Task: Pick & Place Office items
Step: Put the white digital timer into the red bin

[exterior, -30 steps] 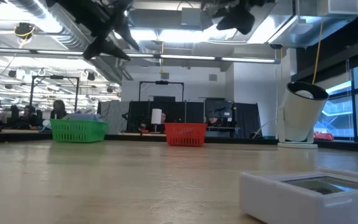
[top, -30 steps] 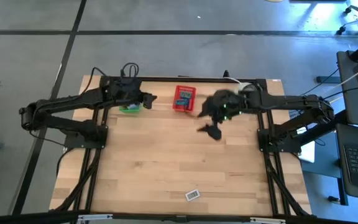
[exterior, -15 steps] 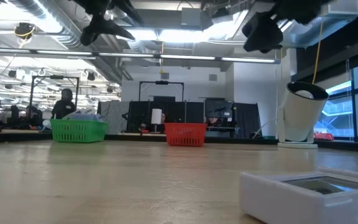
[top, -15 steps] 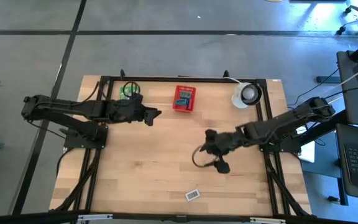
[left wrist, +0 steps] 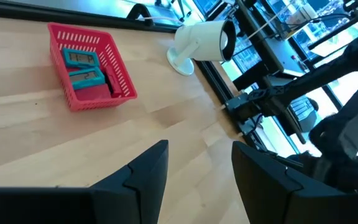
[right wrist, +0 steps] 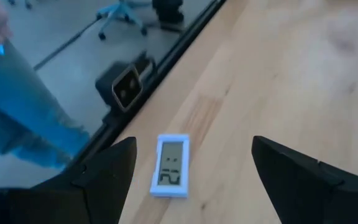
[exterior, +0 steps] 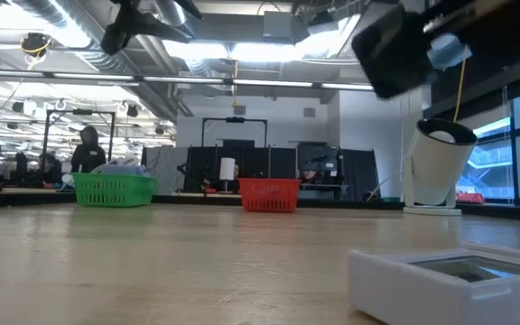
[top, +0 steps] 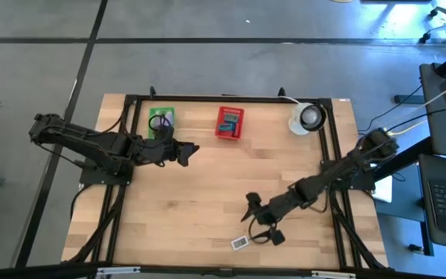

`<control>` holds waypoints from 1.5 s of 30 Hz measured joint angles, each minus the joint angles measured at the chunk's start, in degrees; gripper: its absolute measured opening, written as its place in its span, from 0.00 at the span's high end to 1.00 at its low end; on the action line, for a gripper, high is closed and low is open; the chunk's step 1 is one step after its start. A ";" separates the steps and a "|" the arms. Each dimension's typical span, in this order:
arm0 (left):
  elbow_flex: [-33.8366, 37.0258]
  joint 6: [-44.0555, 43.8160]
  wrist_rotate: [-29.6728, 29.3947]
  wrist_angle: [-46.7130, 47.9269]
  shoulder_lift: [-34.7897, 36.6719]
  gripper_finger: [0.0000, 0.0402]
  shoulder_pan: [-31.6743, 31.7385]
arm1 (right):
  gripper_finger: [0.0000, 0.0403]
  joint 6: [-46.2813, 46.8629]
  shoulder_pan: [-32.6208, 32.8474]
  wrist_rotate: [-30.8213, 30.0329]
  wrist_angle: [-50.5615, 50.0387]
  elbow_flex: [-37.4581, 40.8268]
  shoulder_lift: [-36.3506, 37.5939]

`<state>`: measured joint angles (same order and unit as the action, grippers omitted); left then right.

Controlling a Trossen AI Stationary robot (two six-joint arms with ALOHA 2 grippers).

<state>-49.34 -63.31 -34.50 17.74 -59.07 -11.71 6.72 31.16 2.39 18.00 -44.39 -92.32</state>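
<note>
Flat white rectangular piece [right wrist: 171, 165], glossy display.

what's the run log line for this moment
right end effector: open, above white display piece | left end effector: open, empty, near green basket | red basket: holds items

Low view: white flat item [exterior: 463, 282] cut off by the right and bottom edges. Right arm's dark part [exterior: 395, 50] out of focus, cut by the top edge. Green basket [exterior: 115, 189] contents too small to tell. High view: contents of red basket [top: 229, 124] too small to read. Right wrist view: a person's blue trouser leg [right wrist: 17, 112] blurred, cut off by the left edge.
</note>
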 joint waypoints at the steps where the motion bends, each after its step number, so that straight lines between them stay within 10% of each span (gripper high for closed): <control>1: 0.00 0.00 -0.36 0.00 0.00 0.57 -0.30 | 0.20 -0.15 0.31 0.06 -0.03 -0.70 -1.75; 16: 0.00 2.56 -0.71 0.60 -0.02 0.57 -0.73 | 0.20 -4.63 2.72 2.83 -0.02 -10.57 -18.93; 29: 0.00 1.97 -0.51 0.54 -0.04 0.57 -0.99 | 0.22 -8.63 4.43 -6.53 -1.41 -10.73 -22.74; 45: 0.00 2.56 -0.59 0.50 -0.04 0.57 -1.00 | 0.57 -3.40 4.35 -4.87 -2.37 -10.70 -22.81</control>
<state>-49.34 -60.75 -35.09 18.24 -59.11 -12.71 3.32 35.51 -2.48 15.62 -55.09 -115.13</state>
